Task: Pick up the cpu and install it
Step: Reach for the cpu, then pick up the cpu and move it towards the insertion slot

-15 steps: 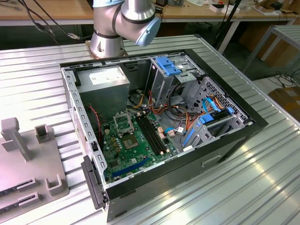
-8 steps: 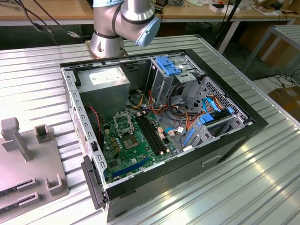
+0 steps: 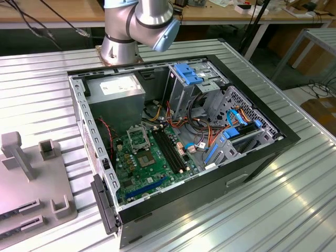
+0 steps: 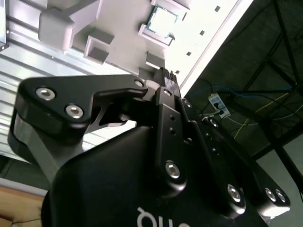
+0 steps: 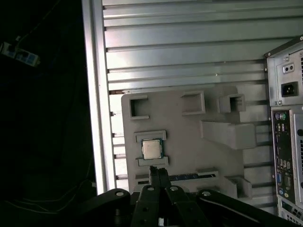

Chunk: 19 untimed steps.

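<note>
Item: robot station, one arm, cpu installation task. Gripper (image 5: 158,170): black, two-fingered; in both wrist views the fingers (image 5: 154,176) are pressed together tip to tip with no gap showing, closed on nothing and touching nothing. It hangs over the grey fixture plate (image 5: 184,127), clear of its surface. Cpu (image 5: 152,149): small flat square with a pale silver-grey face, lying flat on the fixture plate, seated between two low raised lips that bracket opposite edges; clear of the fingertips, not gripped. In the second wrist view the cpu (image 4: 162,20) shows beyond the gripper (image 4: 165,75), in the same seat on the plate (image 4: 123,23). Fixture plate: carries several other raised blocks and open-sided pockets; it rests on the ribbed metal table (image 5: 189,47) near one table edge, beside the rear panel of the computer case (image 5: 286,156). Exterior view: fixture plate (image 3: 26,189) at the exterior view's left; the open computer case (image 3: 252,157) lies on its side on the table (image 3: 273,215), with the arm (image 3: 139,26) rising behind it. Inside the case: green motherboard (image 3: 152,168) with a square metal-framed socket (image 3: 137,139), long black memory slots (image 3: 170,149) next to it, a grey power supply (image 3: 118,94) and blue drive brackets (image 3: 189,73).
</note>
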{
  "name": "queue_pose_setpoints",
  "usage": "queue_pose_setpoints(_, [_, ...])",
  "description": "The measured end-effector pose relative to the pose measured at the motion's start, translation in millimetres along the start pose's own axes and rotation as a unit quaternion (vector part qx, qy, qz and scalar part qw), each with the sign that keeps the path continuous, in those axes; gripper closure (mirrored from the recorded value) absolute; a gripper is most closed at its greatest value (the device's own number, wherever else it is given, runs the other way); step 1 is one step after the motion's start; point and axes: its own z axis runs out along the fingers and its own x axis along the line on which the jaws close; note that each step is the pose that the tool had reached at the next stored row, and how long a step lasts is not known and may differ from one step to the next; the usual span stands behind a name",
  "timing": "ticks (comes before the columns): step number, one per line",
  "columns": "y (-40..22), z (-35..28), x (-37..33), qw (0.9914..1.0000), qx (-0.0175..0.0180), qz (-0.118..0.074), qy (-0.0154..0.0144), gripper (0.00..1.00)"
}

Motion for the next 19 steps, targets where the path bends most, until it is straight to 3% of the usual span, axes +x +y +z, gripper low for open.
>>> queue_pose_setpoints(5, [0.0,5.4,-3.5,0.99993,0.0002,0.012,-0.0004,0.89])
queue_pose_setpoints(19, [0.0,5.4,-3.5,0.99991,0.0003,0.013,-0.0005,0.89])
